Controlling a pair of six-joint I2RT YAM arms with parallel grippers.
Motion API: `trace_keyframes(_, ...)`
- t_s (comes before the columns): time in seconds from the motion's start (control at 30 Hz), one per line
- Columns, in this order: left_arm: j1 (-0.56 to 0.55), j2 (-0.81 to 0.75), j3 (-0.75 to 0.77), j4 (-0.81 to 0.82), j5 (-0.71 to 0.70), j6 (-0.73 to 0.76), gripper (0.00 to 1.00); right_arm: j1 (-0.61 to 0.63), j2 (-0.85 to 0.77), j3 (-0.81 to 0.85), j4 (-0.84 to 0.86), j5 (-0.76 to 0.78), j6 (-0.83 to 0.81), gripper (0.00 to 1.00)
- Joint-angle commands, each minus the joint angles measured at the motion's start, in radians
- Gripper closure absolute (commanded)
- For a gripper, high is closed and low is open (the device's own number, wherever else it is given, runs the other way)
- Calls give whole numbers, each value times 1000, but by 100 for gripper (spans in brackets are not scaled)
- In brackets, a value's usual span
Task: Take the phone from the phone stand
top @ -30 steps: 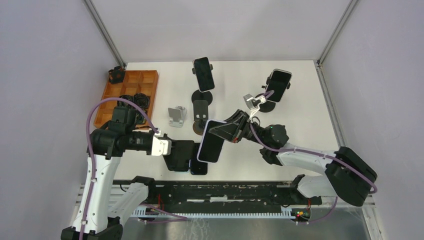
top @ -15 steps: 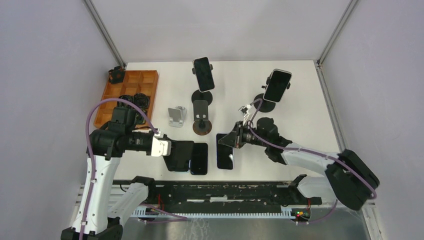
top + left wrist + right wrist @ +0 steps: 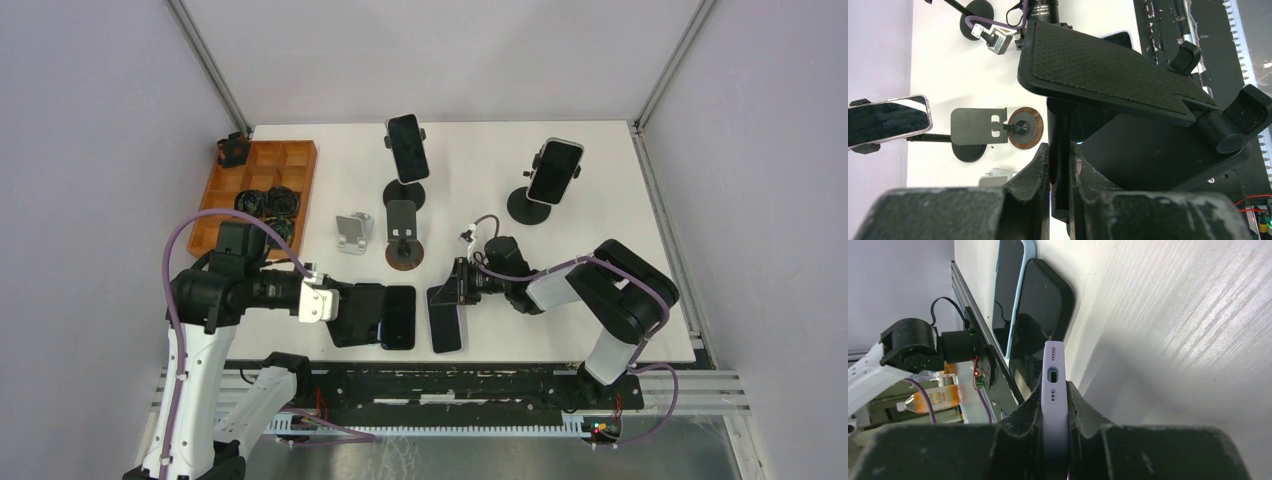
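My right gripper (image 3: 461, 289) (image 3: 1053, 388) is shut on the lilac-cased phone (image 3: 445, 320) (image 3: 1053, 371), pinching its front and back. It holds the phone low over the table's near part, and I cannot tell whether it touches. The black phone stand (image 3: 358, 312) sits to the left with nothing in its cradle (image 3: 1108, 75). My left gripper (image 3: 337, 305) (image 3: 1060, 152) is shut on the stand's thin black stem (image 3: 1060, 175). A dark phone with a pale edge (image 3: 398, 317) (image 3: 1009, 290) lies flat between the stand and the held phone.
Two more phones (image 3: 407, 147) (image 3: 556, 170) stand on black stands at the back. A grey stand on a brown round base (image 3: 403, 252) and a small silver stand (image 3: 353, 232) are mid-table. An orange tray (image 3: 255, 185) sits at the left. The black rail (image 3: 450, 385) runs along the near edge.
The right arm carried the lilac phone away from the stand, lowered it toward the table near the front edge and stretched out low. The left arm, still holding the stand, barely shifted.
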Motion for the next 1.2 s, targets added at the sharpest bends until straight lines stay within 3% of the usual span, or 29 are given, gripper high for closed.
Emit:
trace_keyframes(0.0, 1, -1, 37, -5, 53, 18, 98, 2, 60, 34, 186, 57, 59, 100)
trace_keyframes(0.07, 1, -1, 36, -6, 53, 18, 98, 0, 74, 27, 188, 84, 68, 100)
trace_keyframes(0.13, 1, 0, 34, -6, 58, 21, 98, -4, 84, 21, 194, 107, 73, 92)
trace_keyframes(0.2, 1, 2, 33, -6, 61, 22, 98, -5, 87, 20, 191, 129, 74, 71)
trace_keyframes(0.43, 1, 6, 30, -16, 69, 27, 98, -11, -24, -3, 4, 351, 12, 25)
trace_keyframes(0.6, 1, 7, 22, -18, 80, 31, 98, -10, -170, -36, -186, 550, -32, 2)
trace_keyframes(0.73, 1, 9, 11, -17, 88, 44, 98, -8, -327, -70, -212, 592, -85, 2)
trace_keyframes(0.97, 1, 23, 6, -15, 113, 76, 98, 71, -526, -26, 74, 204, -135, 4)
trace_keyframes(1.17, 1, 30, 4, -10, 118, 85, 98, 248, -491, 108, 295, 35, -76, 11)
